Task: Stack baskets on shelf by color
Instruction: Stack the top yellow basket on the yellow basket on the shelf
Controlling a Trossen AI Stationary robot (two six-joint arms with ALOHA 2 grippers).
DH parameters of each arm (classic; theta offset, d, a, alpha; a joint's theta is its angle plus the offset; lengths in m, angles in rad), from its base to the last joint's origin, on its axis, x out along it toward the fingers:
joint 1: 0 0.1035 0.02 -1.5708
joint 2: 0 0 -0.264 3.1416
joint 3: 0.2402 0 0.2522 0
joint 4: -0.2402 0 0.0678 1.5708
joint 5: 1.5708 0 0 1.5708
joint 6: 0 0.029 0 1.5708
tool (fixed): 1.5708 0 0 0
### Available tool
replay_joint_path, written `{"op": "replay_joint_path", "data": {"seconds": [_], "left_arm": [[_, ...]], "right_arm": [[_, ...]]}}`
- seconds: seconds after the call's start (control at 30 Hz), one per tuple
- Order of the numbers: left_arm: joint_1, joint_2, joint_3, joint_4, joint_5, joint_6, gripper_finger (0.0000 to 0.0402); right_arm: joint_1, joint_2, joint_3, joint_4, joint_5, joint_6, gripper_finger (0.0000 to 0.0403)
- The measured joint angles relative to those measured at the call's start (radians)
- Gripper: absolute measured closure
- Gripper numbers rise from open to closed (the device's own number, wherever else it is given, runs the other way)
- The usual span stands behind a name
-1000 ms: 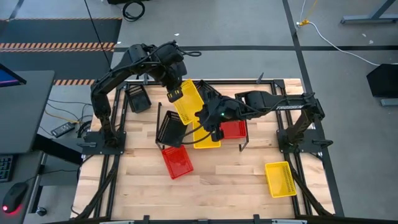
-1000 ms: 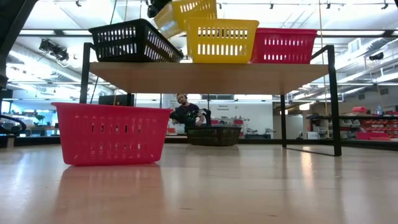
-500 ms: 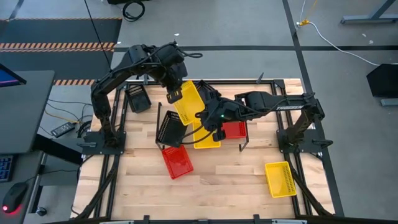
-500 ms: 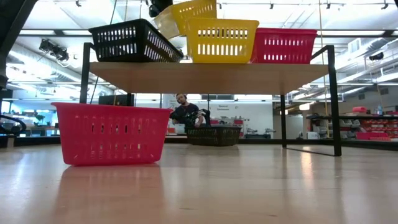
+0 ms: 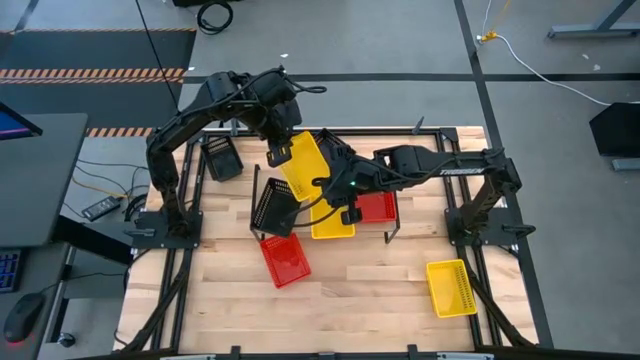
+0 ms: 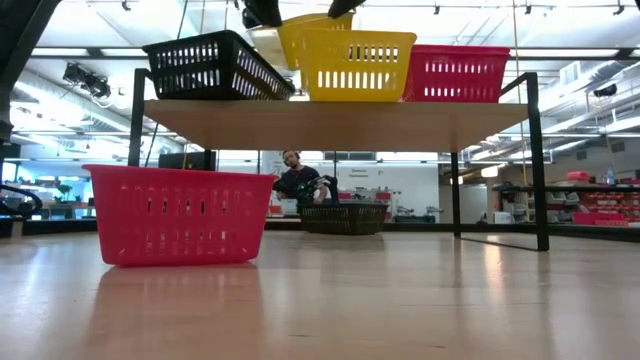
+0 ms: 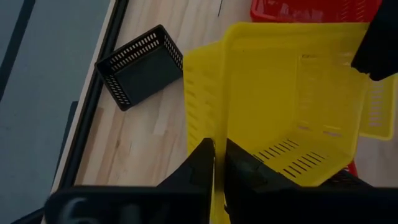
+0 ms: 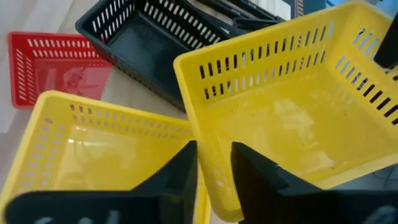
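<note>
The left gripper (image 7: 219, 163) pinches and the right gripper (image 8: 214, 163) is closing on a rim of the raised yellow basket (image 5: 303, 163), which hangs tilted between them.

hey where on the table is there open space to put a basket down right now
Bare wood lies between the red basket on the tabletop and the lone yellow basket at the near right corner. The shelf is crowded: black, yellow and red baskets sit there, and the left pincer grips the tilted yellow basket above it.

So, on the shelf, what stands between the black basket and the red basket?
A yellow basket stands on the shelf between the black basket and the red basket, as the low view shows.
</note>
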Motion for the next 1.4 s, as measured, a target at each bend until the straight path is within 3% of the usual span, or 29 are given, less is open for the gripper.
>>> {"op": "replay_joint_path", "data": {"seconds": [0.17,0.53,0.73,1.13,1.4], "left_arm": [[0.000,-0.008,0.002,0.008,0.000,0.004,0.0385],[0.003,-0.024,0.003,-0.002,0.003,0.003,0.0371],[0.013,-0.024,0.003,-0.004,0.011,0.000,0.0389],[0.076,-0.024,0.003,-0.001,0.011,0.007,0.0390],[0.081,-0.024,0.003,-0.001,0.063,0.000,0.0377]], "right_arm": [[-0.001,0.000,0.000,-0.043,0.036,-0.003,0.0386],[0.000,0.000,0.000,-0.024,0.099,0.002,0.0398],[0.016,0.000,0.000,0.080,0.096,-0.024,0.0362],[0.068,0.000,0.000,0.177,0.071,-0.027,0.0236],[0.077,0.000,0.000,0.174,0.192,-0.093,0.0208]]}}
